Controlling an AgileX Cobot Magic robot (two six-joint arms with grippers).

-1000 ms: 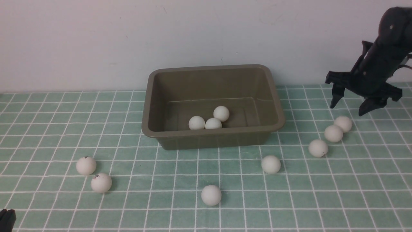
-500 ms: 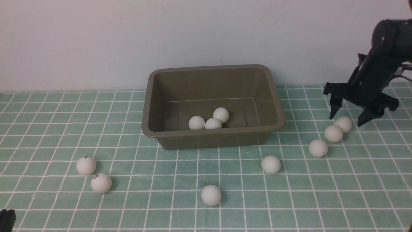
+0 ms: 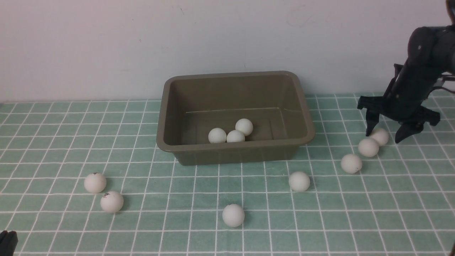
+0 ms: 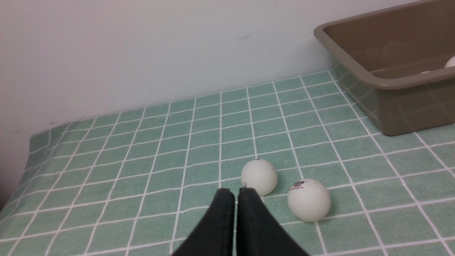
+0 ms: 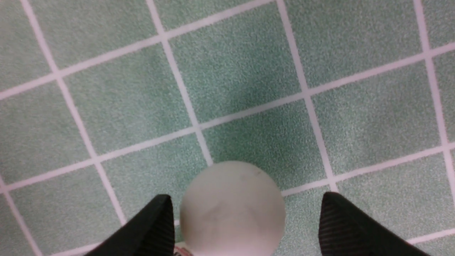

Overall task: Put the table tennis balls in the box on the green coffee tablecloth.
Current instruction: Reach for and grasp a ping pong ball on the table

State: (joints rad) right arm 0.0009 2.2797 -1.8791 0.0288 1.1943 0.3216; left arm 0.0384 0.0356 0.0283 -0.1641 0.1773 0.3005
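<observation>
Right end effector (image 3: 385, 137) is spread apart astride a table tennis ball (image 5: 233, 208), which is cut off in the wrist view. Left end effector (image 4: 235, 193) is pinched together, empty, barely in front view.

Soft, even light, faint shadows beside the table tennis balls (image 3: 299, 181), slight grain, right wrist close-up blurry

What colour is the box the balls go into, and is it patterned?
Plain olive-brown, no pattern. The box shows best in the front view.
</observation>
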